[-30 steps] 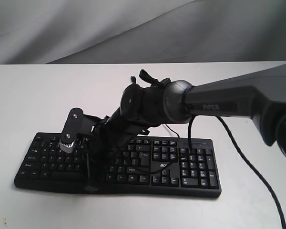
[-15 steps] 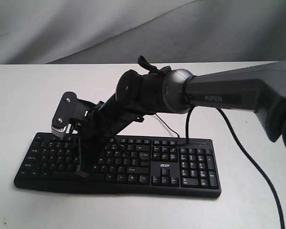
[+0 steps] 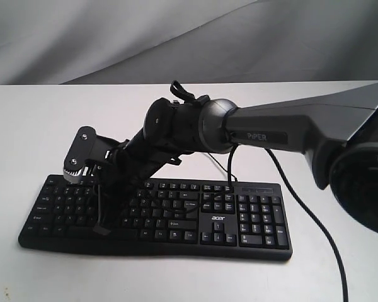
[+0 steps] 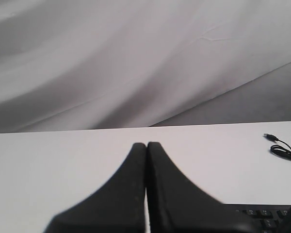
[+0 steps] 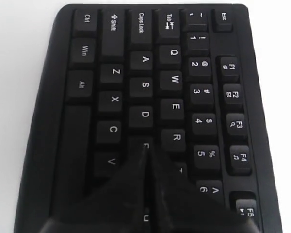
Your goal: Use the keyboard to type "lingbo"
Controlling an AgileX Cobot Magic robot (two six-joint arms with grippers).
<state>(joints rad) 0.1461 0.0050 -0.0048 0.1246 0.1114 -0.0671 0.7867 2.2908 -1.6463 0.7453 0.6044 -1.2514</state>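
Right gripper point(image 5: 145, 148), jaws pressed together, sits over F on the keyboard point(image 5: 144, 88), probably chasing G: sidestep one key, then press.

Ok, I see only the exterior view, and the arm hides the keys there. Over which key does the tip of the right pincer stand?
Observer: In the right wrist view the right pincer points at the key beside D and next to R. Its legend is mostly hidden; probably F.
Operator: Is this pincer open?
Observer: No, its two fingers are pressed together.
Operator: And the left pincer? I cannot see it.
Observer: The left pincer is shut too. Bare table lies ahead of it, and only a corner of the keyboard shows in its view.
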